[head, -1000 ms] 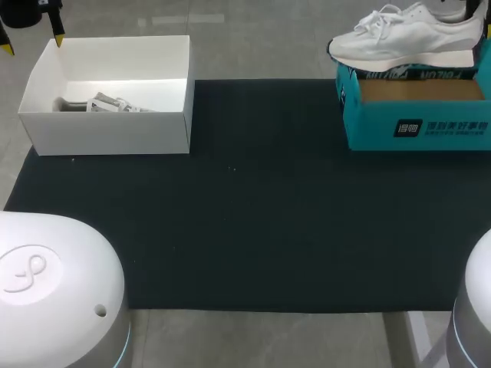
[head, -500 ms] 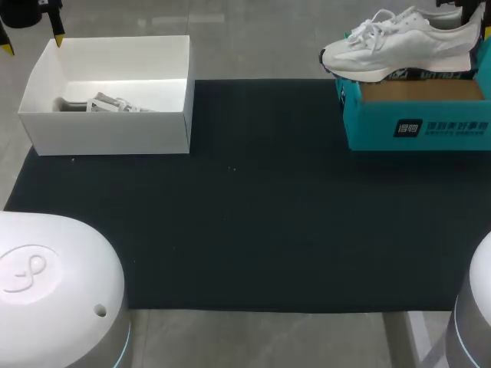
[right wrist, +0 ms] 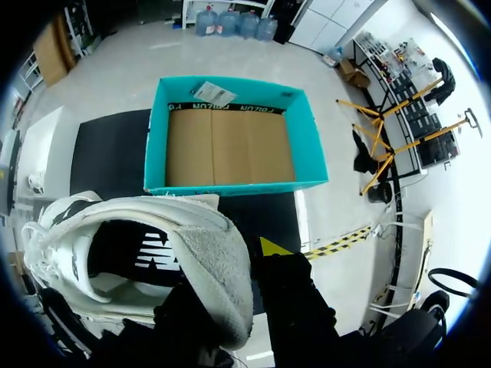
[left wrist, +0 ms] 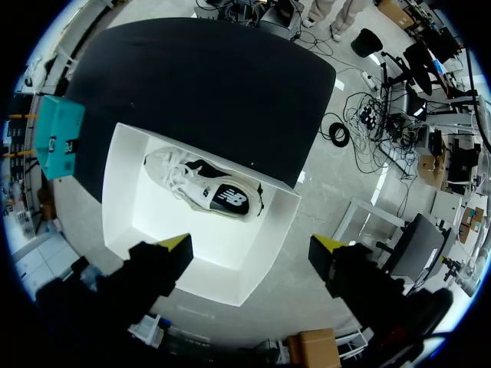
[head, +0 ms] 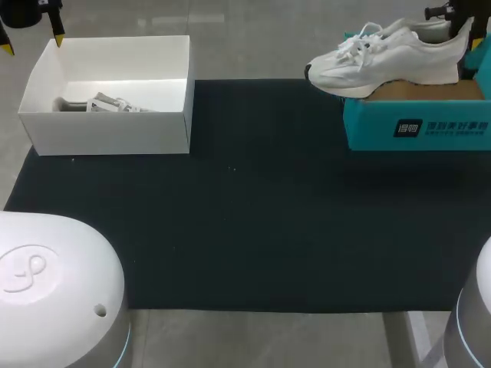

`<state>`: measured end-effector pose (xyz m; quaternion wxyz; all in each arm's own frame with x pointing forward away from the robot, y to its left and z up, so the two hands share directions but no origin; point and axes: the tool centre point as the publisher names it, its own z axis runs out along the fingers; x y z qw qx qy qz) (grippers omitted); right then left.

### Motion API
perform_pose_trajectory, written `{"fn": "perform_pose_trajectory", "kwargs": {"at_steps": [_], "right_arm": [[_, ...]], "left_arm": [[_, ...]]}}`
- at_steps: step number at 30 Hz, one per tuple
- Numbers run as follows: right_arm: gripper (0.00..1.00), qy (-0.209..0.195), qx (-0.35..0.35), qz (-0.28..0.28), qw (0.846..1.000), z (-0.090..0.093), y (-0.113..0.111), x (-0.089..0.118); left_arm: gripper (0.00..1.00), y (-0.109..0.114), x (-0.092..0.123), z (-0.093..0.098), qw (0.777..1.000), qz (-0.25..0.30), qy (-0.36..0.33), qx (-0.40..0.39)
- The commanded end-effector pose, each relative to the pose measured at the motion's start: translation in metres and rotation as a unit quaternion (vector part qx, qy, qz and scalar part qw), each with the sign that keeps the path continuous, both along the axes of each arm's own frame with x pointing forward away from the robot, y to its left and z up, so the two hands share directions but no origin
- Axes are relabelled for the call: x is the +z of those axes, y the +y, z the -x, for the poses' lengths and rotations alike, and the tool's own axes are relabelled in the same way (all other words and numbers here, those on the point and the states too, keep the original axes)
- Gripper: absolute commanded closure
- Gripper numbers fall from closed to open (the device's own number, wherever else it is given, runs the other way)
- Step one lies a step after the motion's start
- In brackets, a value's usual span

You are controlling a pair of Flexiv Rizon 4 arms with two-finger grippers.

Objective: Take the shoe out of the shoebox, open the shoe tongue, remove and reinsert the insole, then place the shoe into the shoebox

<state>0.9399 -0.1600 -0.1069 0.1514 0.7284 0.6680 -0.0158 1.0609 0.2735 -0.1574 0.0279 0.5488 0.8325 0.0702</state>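
White mesh and leather mark the shoe (head: 383, 57) in the head view; it hangs low over the teal shoebox (head: 418, 126), carried by its heel in the right gripper (head: 463, 32), with the toe pointing away from the gripper and out past the box wall toward the black mat (head: 253, 230); held by the heel like this, it looks bound for the mat, where tongue and insole can be worked.

From the left wrist, the left gripper (left wrist: 253, 245) has its fingers spread wide with nothing between them; below and ahead of it sits a white box (left wrist: 126, 207) holding a second shoe (left wrist: 203, 188); this arm seems parked out of the way.

From the right wrist, one yellow tip lies against the outside of the heel; the other finger is hidden, presumably inside the collar, so I judge the heel wall pinched between them; the shoebox lies ahead of the gripper, with only a paper slip (right wrist: 209, 93) at its far end.
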Motion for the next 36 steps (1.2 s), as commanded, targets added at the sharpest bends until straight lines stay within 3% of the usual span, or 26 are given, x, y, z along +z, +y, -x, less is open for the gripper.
{"fn": "perform_pose_trajectory", "kwargs": {"at_steps": [1,10,15,19,28,36], "right_arm": [[1.0,-0.031,0.007,0.005,0.999,0.018,0.014,0.006],[1.0,-0.025,0.005,-0.008,1.0,0.052,0.071,0.015],[1.0,-0.015,-0.004,-0.028,0.999,0.074,0.099,0.006],[1.0,-0.002,-0.01,-0.013,1.0,0.093,0.12,-0.001],[1.0,0.005,-0.031,-0.038,0.999,0.135,0.145,0.005],[1.0,0.011,-0.025,-0.047,0.999,0.165,0.168,-0.016]], "left_arm": [[0.0,0.0,0.001,0.0,1.0,-0.002,0.001,0.0],[0.0,0.0,0.001,0.0,1.0,-0.002,0.001,0.0],[0.0,0.0,0.001,0.0,1.0,-0.002,0.001,0.0],[0.0,0.0,0.001,0.0,1.0,-0.002,0.001,0.0],[0.0,0.0,0.001,0.0,1.0,-0.002,0.001,0.0],[0.0,0.0,0.001,0.0,1.0,-0.002,0.001,0.0]]}}
